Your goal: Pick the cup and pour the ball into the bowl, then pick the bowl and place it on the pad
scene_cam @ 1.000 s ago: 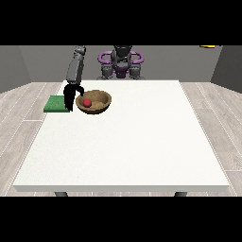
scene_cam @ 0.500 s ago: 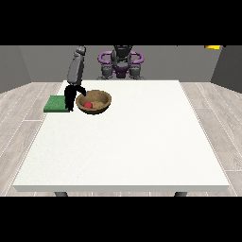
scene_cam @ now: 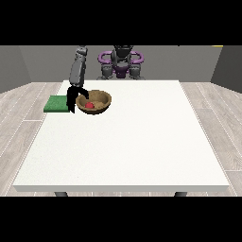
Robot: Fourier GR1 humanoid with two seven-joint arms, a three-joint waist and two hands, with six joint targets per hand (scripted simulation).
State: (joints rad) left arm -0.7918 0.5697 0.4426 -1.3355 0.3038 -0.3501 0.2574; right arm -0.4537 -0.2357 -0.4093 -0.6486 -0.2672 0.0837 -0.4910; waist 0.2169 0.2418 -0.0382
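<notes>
A: Where is the bowl?

B: The brown bowl (scene_cam: pixel 94 101) sits on the white table (scene_cam: pixel 123 142), towards the far side and at the view's left. A red ball (scene_cam: pixel 89 105) lies inside it, near its left wall. Just left of the bowl lies the green pad (scene_cam: pixel 57 103), flat by the table's left edge. The bowl is beside the pad, not on it.

A: And the hand?

B: The hand at the view's left (scene_cam: pixel 74 97) is black and hangs at the bowl's left rim, between the bowl and the pad. One dark digit arches over the rim towards the ball; the rest of the hand points down along the bowl's outer wall.

A: So it is gripping the bowl?

B: It looks like a pinch on the rim, one part inside and the rest outside. How the separate fingers lie is too small to make out.

A: The arm?

B: The grey forearm (scene_cam: pixel 78 66) comes down steeply from the robot's shoulder to the hand, nearly upright. The robot's torso (scene_cam: pixel 121 61) stands behind the table's far edge.
</notes>
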